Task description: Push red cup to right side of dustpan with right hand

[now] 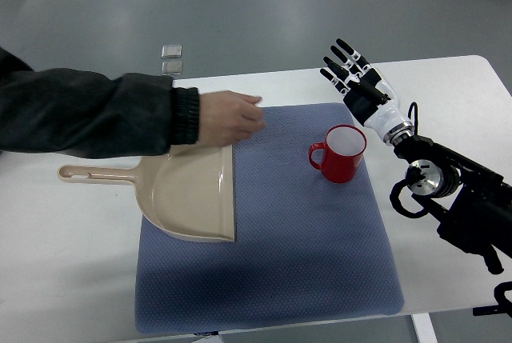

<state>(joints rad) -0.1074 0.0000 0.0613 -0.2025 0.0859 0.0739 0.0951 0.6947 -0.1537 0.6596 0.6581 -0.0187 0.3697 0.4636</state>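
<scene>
A red cup (342,154) with a white inside stands upright on the blue mat (304,247), its handle pointing left. A beige dustpan (188,191) lies on the mat's left part, its handle (96,174) pointing left over the white table. The cup is to the right of the dustpan, well apart from it. My right hand (350,70) is open, fingers spread and pointing away, just beyond and right of the cup, not touching it. My left arm is not in view.
A person's hand (228,117) in a dark sleeve (88,111) reaches in from the left and rests at the dustpan's far edge. Two small clear squares (171,59) lie on the floor beyond the table (448,87).
</scene>
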